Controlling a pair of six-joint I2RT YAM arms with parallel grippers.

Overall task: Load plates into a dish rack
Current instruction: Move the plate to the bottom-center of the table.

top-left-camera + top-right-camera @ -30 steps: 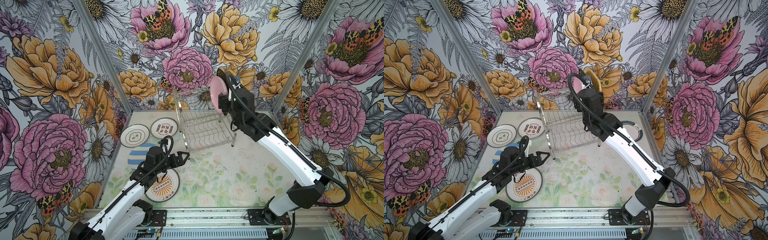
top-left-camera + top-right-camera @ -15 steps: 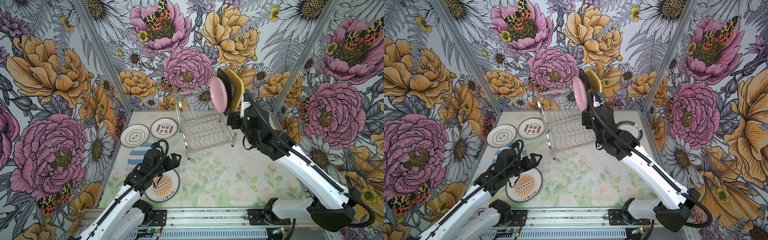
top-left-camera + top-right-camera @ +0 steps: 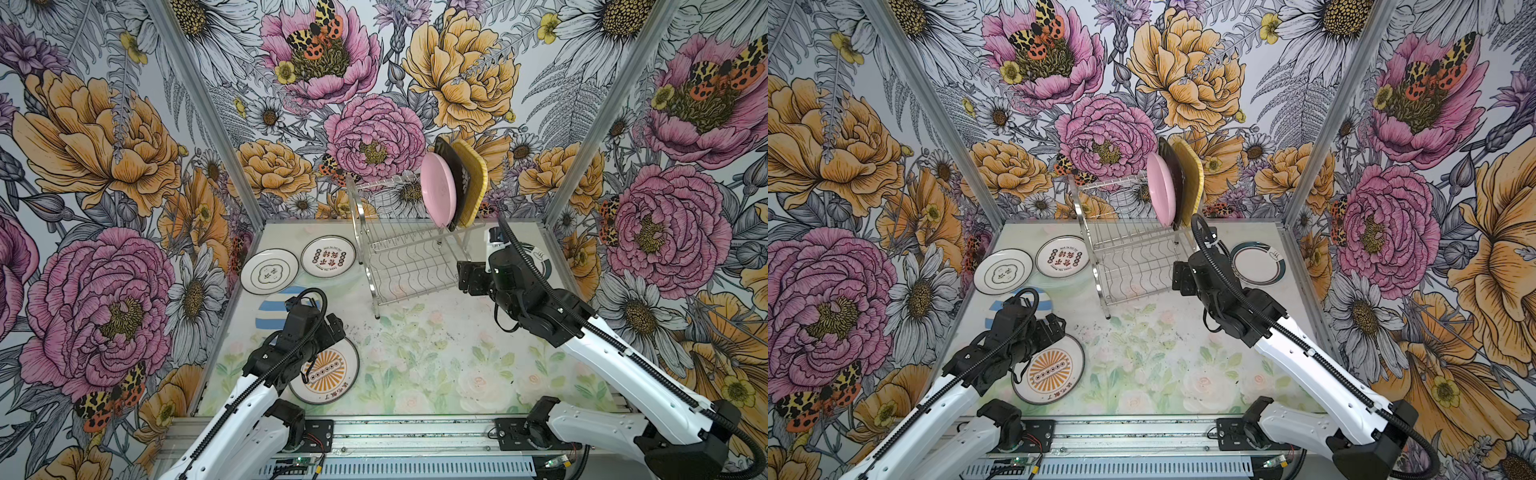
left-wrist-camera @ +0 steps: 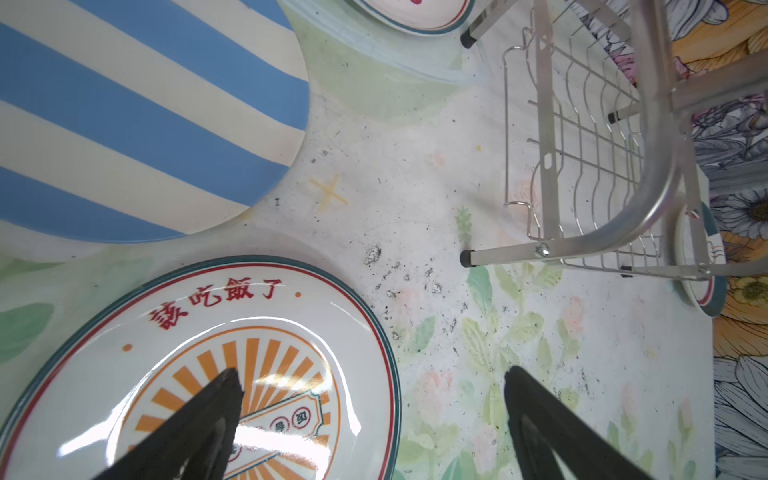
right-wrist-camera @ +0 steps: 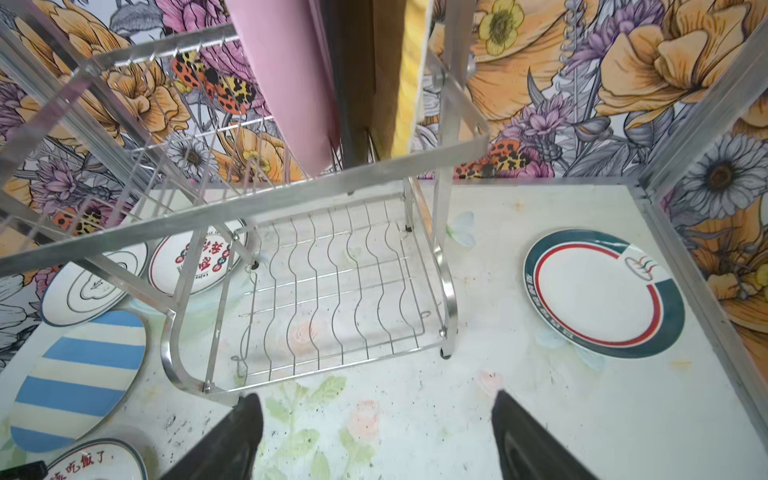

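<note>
1. left gripper [image 4: 372,374]: jaws wide and empty. one finger is over the face of the round white plate with an orange sunburst [image 4: 270,316], the other past its rim over the pale floral table mat [image 4: 415,166]. i cannot tell whether either touches.
2. right gripper [image 5: 374,397]: also wide and empty, hanging clear of the shiny chrome two-tier wire dish rack [image 3: 407,262].
3. three plates stand on edge, close together, on the rack's upper tier: the round pink plate [image 3: 438,193], the black flowered rounded-square plate [image 3: 461,191] and the yellow woven-look rounded-square plate [image 3: 478,183]. the lower shelf is bare.
4. four more lie flat on the mat: the round blue-striped plate [image 4: 124,116], two round white plates, one with black characters [image 3: 269,271] [image 3: 328,257] and one with red, and the round teal-banded plate [image 5: 598,291].
5. the step in hand looks like picking up the sunburst plate. it lies flat, so the next move calls for pinching its rim, tipping it upright and seating it in a free slot.
</note>
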